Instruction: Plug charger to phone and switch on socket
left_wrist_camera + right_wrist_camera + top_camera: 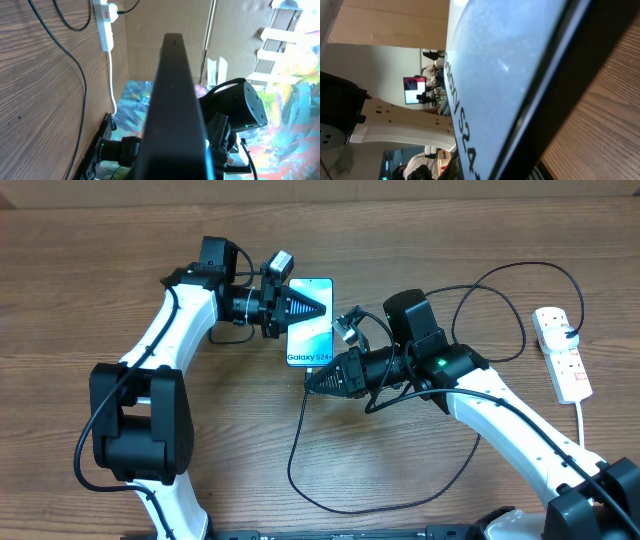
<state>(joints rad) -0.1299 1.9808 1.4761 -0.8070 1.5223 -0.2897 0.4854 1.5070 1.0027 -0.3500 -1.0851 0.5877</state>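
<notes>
- Phone (pixel 308 330) lies long axis 12 to 6 — right gripper (pixel 309 383), closed, sits at its 6 o'clock end.
- Left gripper (pixel 322 306), closed, hangs over it from 9; holds unclear.

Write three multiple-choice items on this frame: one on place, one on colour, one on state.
1. In the overhead view, the socket lies:
A. at the far right of the table
B. between the two arms
C. at the left edge

2. The charger is:
A. white
B. black
C. red

3. The phone has its screen:
A. face down
B. covered by a cloth
C. face up, showing text

Answers:
1 A, the white strip sits by the right edge.
2 B, the thin looping cable is black.
3 C, "Galaxy S24+" reads on the light screen.
</notes>
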